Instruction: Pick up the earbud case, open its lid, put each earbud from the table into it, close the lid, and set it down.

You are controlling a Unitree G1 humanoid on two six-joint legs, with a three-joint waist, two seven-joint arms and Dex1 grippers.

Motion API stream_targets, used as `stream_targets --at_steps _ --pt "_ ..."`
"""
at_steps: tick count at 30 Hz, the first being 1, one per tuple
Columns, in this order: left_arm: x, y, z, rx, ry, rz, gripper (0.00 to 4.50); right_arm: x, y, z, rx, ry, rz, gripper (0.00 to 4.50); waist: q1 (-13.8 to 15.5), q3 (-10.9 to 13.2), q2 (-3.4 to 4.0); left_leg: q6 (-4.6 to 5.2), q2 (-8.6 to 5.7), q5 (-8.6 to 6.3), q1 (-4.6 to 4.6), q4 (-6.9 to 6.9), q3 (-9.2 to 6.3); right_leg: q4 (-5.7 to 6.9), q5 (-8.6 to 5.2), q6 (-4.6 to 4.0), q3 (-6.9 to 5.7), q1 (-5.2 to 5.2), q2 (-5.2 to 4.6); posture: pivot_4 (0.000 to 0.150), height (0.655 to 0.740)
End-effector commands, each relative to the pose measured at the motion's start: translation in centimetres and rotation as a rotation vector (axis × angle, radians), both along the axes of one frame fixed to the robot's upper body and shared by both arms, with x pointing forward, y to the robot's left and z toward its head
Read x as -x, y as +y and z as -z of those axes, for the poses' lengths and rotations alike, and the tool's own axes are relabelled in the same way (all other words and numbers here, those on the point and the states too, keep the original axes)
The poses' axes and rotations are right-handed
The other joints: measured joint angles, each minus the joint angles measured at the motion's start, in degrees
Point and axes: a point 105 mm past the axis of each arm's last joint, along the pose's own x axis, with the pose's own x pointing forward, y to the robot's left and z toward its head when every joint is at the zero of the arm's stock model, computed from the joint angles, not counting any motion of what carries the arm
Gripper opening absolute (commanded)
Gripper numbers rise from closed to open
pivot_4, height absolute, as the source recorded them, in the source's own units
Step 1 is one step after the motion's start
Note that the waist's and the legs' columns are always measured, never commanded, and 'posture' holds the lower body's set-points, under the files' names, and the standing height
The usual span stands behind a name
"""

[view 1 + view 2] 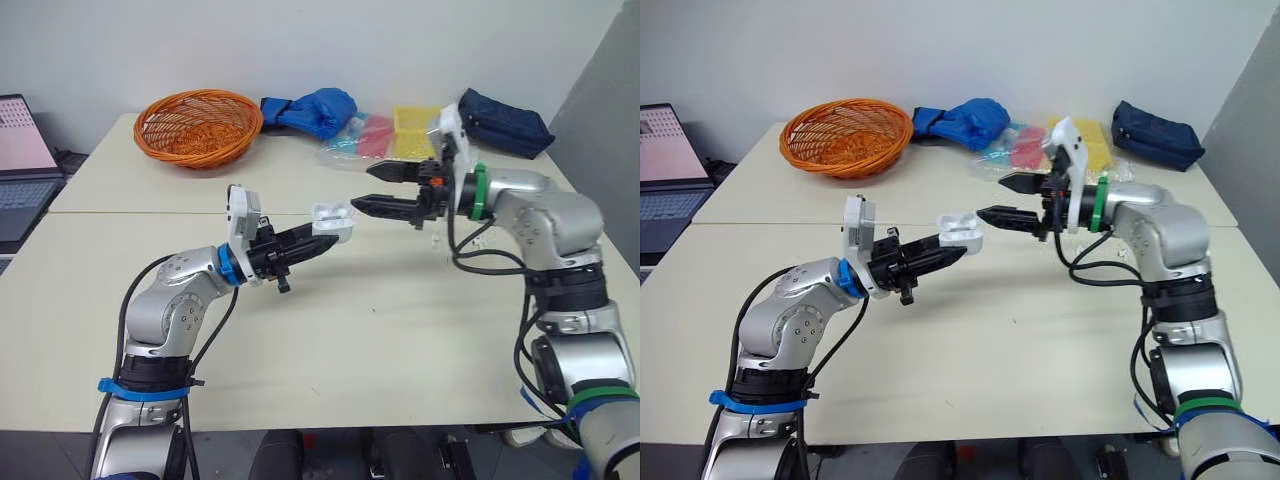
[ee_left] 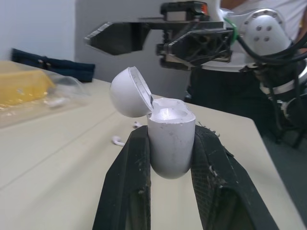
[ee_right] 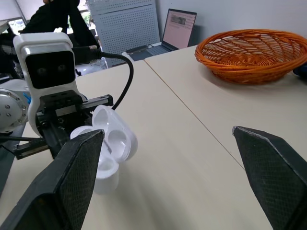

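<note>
My left gripper point(image 1: 325, 240) is shut on the white earbud case point(image 1: 335, 222) and holds it above the middle of the table. The case's lid point(image 2: 129, 92) is hinged open and the wells inside look empty. Just to its right hangs my right gripper point(image 1: 362, 188), open, with nothing between its fingers; its tips point at the case and stay a little apart from it. Two small white earbuds point(image 2: 116, 140) lie on the table beyond the case, below the right arm.
At the back of the table stand an orange wicker basket point(image 1: 198, 125), a blue cloth bundle point(image 1: 315, 110), clear bags with yellow and pink contents point(image 1: 395, 135) and a navy pouch point(image 1: 505, 122). A laptop point(image 1: 20, 170) sits off the left side.
</note>
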Motion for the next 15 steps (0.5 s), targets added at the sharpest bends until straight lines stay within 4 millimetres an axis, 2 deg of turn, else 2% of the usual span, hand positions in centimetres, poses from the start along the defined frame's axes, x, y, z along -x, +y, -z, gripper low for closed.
stream_targets --at_steps 1,2,5,7,11,15 --pt "-1.4 2.0 -1.4 0.040 -0.101 -0.182 0.74 -1.6 -3.6 0.5 -0.030 0.032 0.211 4.48 0.05 -0.01 -0.01 0.00 0.00 0.00 0.01 0.00 -0.01 -0.03 0.01 0.01 0.00 0.03 0.00 0.150 0.7400" --pt "-1.9 2.8 -1.7 0.054 -0.135 -0.267 0.74 -3.1 -5.5 2.4 0.001 0.028 0.366 4.48 0.05 -0.01 -0.01 0.00 0.01 0.00 0.01 0.01 -0.02 -0.06 0.02 0.02 -0.01 0.06 0.00 0.150 0.7400" --pt "-2.3 3.9 -2.1 0.070 -0.191 -0.386 0.74 -4.8 -8.7 6.0 0.070 -0.014 0.610 4.48 0.07 -0.06 -0.07 0.00 0.01 0.00 0.01 -0.04 0.01 -0.32 0.11 0.12 0.03 0.14 -0.01 0.150 0.7400" --pt "-2.3 4.1 -2.1 0.092 -0.192 -0.422 0.74 -5.1 -9.2 7.4 0.142 -0.084 0.656 4.48 0.06 -0.01 0.00 0.00 -0.04 0.00 -0.03 -0.08 0.15 -0.33 0.14 0.18 0.17 0.06 -0.04 0.150 0.7400" --pt "-1.9 4.1 -2.2 0.115 -0.202 -0.479 0.74 -7.2 -9.9 10.8 0.077 -0.018 0.885 4.48 -0.77 0.00 0.01 0.00 0.02 0.00 -0.02 -0.07 0.43 -0.34 0.21 0.28 0.34 -0.03 -0.03 0.150 0.7400" --pt "-1.8 3.9 -2.7 0.125 -0.212 -0.499 0.74 -8.2 -9.9 12.6 0.067 -0.003 0.991 4.48 -0.61 0.00 0.02 0.00 0.02 0.00 0.01 -0.07 0.29 -0.29 0.25 0.25 0.29 0.01 0.01 0.150 0.7400"
